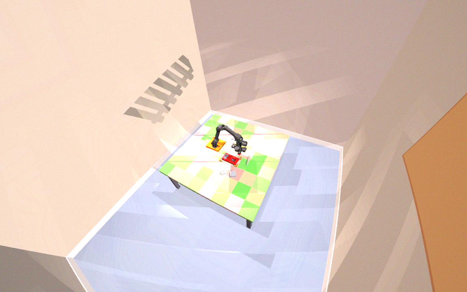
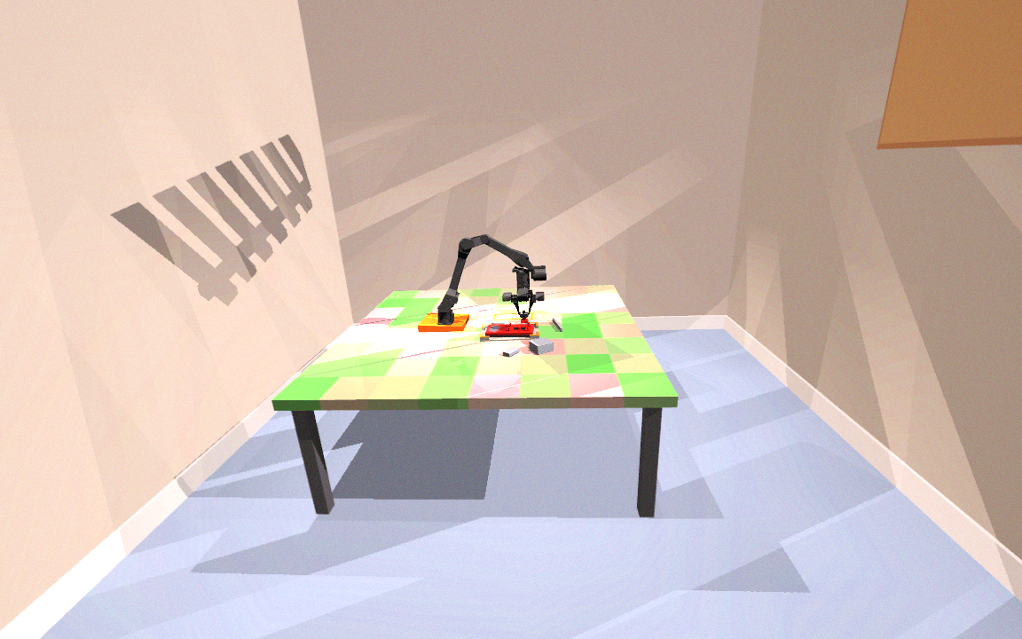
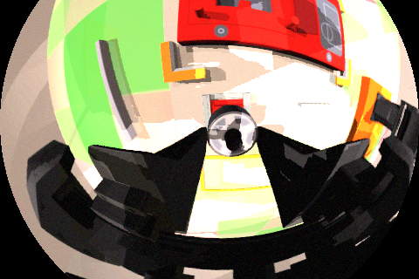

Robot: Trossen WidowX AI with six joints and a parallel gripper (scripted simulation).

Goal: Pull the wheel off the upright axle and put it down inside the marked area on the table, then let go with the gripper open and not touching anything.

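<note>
Wrist view, round wheel [image 3: 216, 132], silvery face, black rim

A lab-like robotics room: a robot arm [image 1: 228, 131] [image 2: 491, 242] on a checkered table [image 1: 206, 183] [image 2: 388, 373] beneath the claw [image 1: 239, 152] [image 2: 524, 314] [image 3: 232, 135], among plain walls.

The robot arm [image 1: 229, 131] [image 2: 491, 240] is matte black, with slim links, chunky rounded joints and blocky housings; its end effector [image 1: 239, 153] [image 2: 524, 312] [image 3: 232, 132] has black, angular, tapering fingers.
</note>
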